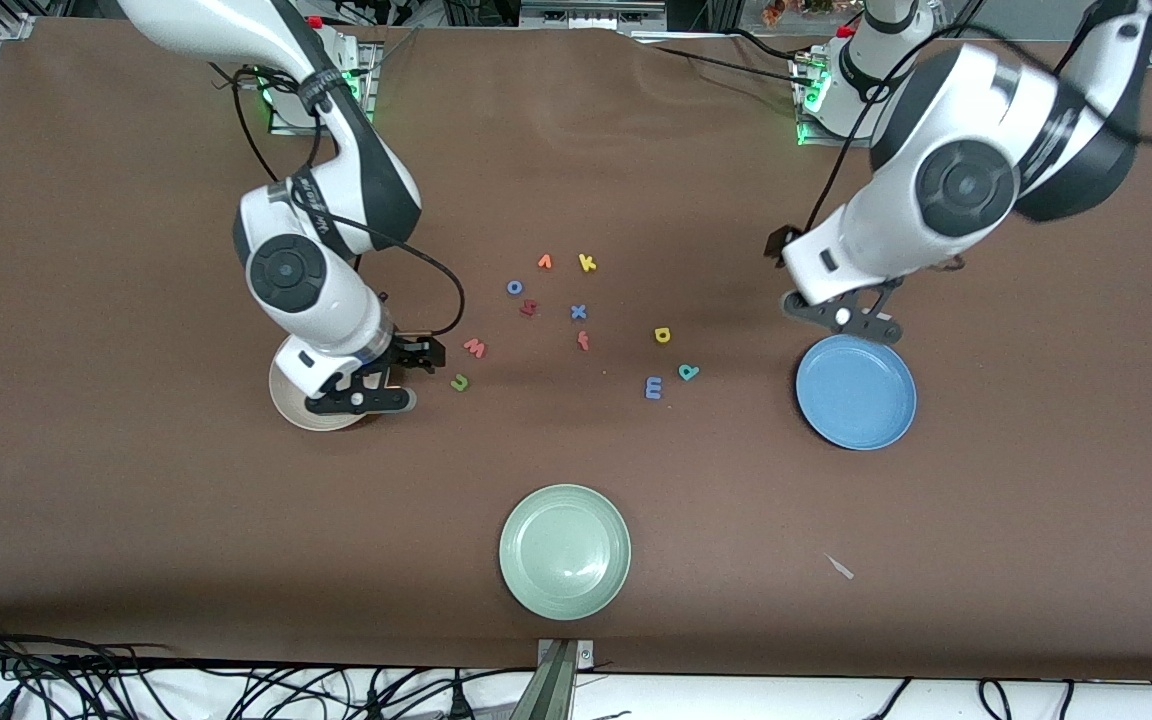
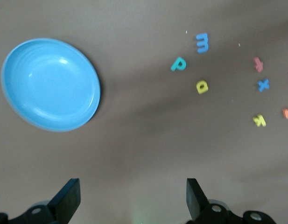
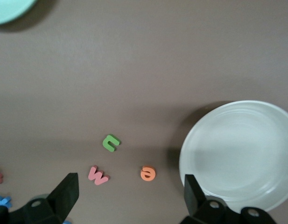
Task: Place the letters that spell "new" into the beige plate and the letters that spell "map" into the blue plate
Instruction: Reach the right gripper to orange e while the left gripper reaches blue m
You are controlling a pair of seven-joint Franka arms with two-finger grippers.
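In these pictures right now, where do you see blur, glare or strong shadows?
Front view: the left arm's upper part is motion-smeared; the foam letters stay sharp. Left wrist view: soft all over, with pale glare inside the blue plate and broad shadow bands across the table. Right wrist view: the beige plate looks washed out and casts a dark shadow at its rim.

a broad table (image 1: 136, 520) covered in a matte brown sheet fills nearly the whole front view, its surface faintly rippled near the top edge. soft shadows lie across the brown cover, and the light on it is even and diffuse. along the edge nearest the front camera runs a white strip with a tangle of black cables (image 1: 56, 685) and a grey metal bracket (image 1: 558, 675) at its middle. aluminium framing (image 1: 16, 25) shows at both top corners.
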